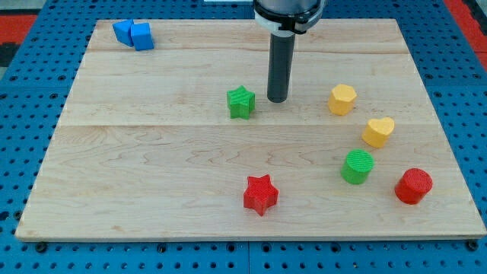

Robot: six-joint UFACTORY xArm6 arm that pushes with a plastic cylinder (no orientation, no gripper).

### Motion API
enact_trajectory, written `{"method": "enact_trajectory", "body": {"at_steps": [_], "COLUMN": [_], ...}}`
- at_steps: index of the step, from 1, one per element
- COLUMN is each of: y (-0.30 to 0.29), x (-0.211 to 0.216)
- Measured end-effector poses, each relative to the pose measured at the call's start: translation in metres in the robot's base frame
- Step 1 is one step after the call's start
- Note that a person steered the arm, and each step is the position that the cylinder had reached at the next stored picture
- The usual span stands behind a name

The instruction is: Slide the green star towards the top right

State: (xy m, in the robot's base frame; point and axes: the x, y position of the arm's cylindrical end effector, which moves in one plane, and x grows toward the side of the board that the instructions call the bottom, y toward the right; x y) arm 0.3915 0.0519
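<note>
Red star [260, 194] nearest; upright, ridged green star [240, 102] beside my tip [277, 100].

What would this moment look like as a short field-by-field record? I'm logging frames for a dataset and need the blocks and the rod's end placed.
target: green star, mid-board
my tip: just to the view's right of the green star, small gap
right side: yellow hexagon block, yellow heart, green cylinder, red cylinder
bottom centre: red star
top left: two blue blocks, touching
surface: wooden board
</note>
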Motion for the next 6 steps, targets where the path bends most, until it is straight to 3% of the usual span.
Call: {"method": "enact_trajectory", "body": {"at_steps": [1,2,3,4,5,6], "y": [-0.002,-0.031,-0.074,-0.05,-0.027,-0.062], "x": [0.052,0.063,0.026,-0.027,-0.047,-0.027]}}
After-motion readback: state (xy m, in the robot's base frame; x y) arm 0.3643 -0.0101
